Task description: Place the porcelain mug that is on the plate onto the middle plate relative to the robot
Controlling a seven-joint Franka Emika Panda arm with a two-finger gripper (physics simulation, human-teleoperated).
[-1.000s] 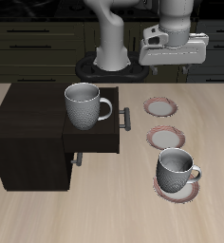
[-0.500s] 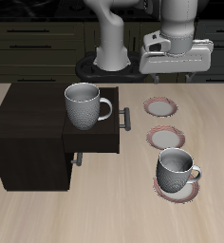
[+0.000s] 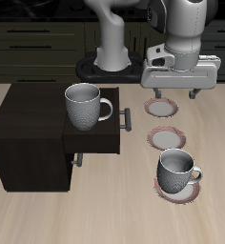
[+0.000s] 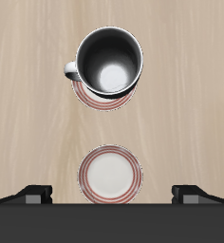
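Note:
The porcelain mug (image 3: 176,171) (image 4: 108,63), glossy grey-white with a dark inside, stands upright on the plate (image 3: 180,192) (image 4: 102,99) nearest the table's front edge. The middle plate (image 3: 168,139) (image 4: 110,175) lies bare just behind it. My gripper (image 3: 173,94) (image 4: 112,196) hangs open and holds nothing, high above the rearmost saucer (image 3: 163,108) and back from the mug. In the wrist view the middle plate sits between my fingertips (image 4: 36,195), with the mug beyond it.
A dark wooden cabinet (image 3: 29,133) with a partly open drawer (image 3: 97,141) stands beside the saucers. A larger speckled mug (image 3: 84,105) sits in the drawer. The robot's base (image 3: 110,62) is at the back.
My gripper has come down and forward toward the row of saucers. It stays open. The mugs and saucers have not moved.

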